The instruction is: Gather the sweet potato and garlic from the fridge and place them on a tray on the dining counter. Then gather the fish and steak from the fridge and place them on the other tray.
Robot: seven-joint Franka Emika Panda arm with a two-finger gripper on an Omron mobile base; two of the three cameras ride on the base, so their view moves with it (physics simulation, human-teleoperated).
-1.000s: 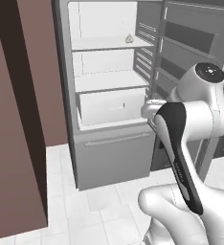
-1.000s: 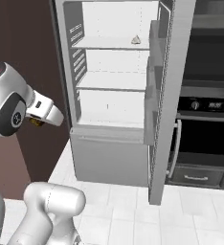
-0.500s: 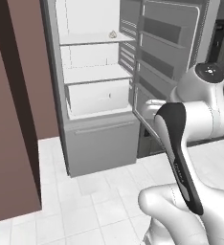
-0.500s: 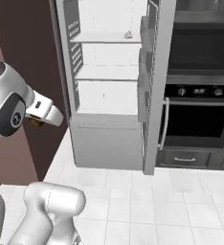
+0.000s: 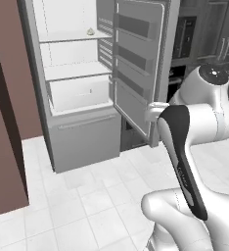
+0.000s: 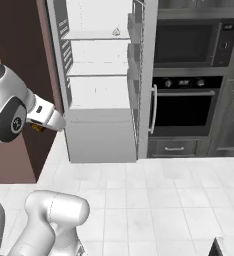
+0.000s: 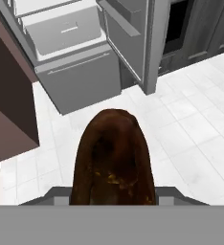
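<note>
Here the sweet potato (image 7: 113, 158) sits low in the middle of the hand view, a dark brown rounded lump with orange flecks, held in the claw (image 7: 113, 198), whose jaws stand partly apart and closed on it; the tips themselves are mostly hidden behind it. In the right base view a small orange-brown bit of the potato (image 6: 37, 128) shows at the left edge of the frame, under the white hand. The fridge (image 5: 82, 88) stands at the upper left of the left base view, its door (image 5: 136, 63) swung wide open toward the middle of the frame, its lower drawer shut. The garlic (image 5: 90, 32) lies on an upper shelf inside, near the top of the frame; in the right base view it shows at the top centre (image 6: 116, 32). A black oven (image 6: 184, 107) with a microwave (image 6: 194, 42) above it fills the dark cabinets at the right of that view. The floor (image 6: 154, 195) is white tile.
</note>
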